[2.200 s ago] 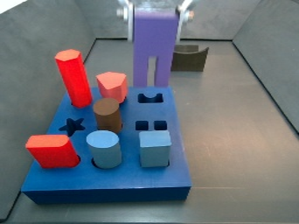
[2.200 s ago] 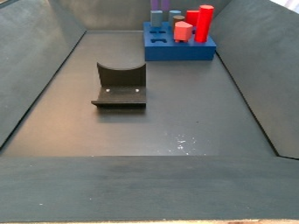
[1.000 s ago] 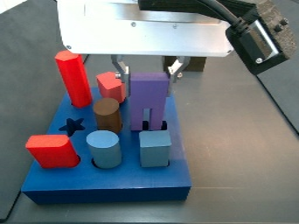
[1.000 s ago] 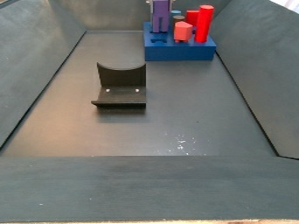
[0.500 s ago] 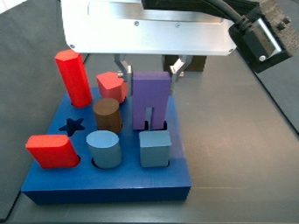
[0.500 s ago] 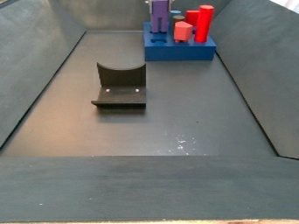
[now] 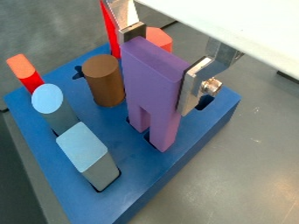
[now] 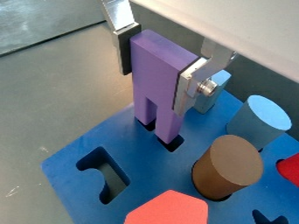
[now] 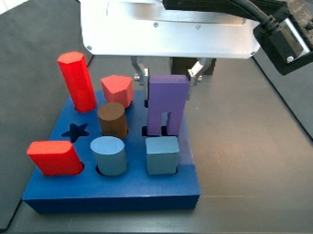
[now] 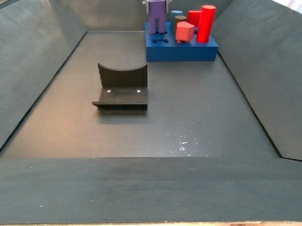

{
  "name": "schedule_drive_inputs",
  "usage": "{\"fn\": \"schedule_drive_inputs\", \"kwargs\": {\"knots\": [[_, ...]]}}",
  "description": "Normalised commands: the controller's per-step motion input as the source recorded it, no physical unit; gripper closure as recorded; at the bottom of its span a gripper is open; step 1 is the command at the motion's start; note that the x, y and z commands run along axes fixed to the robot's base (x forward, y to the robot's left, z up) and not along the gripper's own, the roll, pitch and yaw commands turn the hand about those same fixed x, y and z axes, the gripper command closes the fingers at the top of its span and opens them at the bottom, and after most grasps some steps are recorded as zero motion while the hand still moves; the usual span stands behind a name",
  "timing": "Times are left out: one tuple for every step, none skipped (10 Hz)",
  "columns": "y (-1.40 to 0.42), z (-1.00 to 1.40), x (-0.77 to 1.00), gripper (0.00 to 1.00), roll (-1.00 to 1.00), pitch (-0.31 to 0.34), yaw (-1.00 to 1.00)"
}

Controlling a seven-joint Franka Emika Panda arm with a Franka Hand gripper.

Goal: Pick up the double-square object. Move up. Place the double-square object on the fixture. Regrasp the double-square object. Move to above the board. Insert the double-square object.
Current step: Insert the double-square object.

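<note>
Hand (image 8: 162, 67) clamped on the upright double-square object (image 8: 160, 83), whose long axis points straight down with its foot not yet in the board (image 8: 87, 188) cut-out, so you push vertically

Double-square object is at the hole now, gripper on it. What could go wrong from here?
1. The double-square object is not yet in the board cut-out; slight misalignment could jam it.
2. The gripper is clamped near its top, so pushing down could tilt it.
3. The brown cylinder stands close by; a finger might clip it.
</note>
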Motion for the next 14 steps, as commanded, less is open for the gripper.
{"fn": "schedule_drive_inputs", "kwargs": {"knots": [[0.0, -0.19, 0.0, 1.0, 0.05, -0.011, -0.02], [0.0, -0.09, -0.15, 1.0, 0.0, -0.053, -0.05], [0.0, -0.04, -0.2, 1.0, -0.01, -0.139, -0.03], [0.0, -0.05, -0.19, 1.0, -0.03, -0.181, 0.0], [0.0, -0.05, -0.21, 1.0, -0.02, -0.214, 0.0], [0.0, -0.12, -0.1, 1.0, 0.0, -0.181, 0.0], [0.0, -0.2, -0.03, 1.0, 0.0, -0.176, 0.0], [0.0, -0.37, 0.0, 1.0, 0.0, -0.189, 0.0], [0.0, -0.51, -0.03, 1.0, 0.03, -0.247, 0.0], [-0.03, -0.45, 0.0, 1.0, 0.06, -0.197, 0.0], [-0.22, -0.23, 0.0, 1.0, 0.2, -0.044, 0.0], [-0.32, 0.0, 0.04, 1.0, 0.35, 0.016, 0.0], [-0.29, 0.0, 0.02, 1.0, 0.35, 0.019, 0.0], [-0.11, -0.05, 0.0, 1.0, 0.15, 0.0, 0.0]]}}
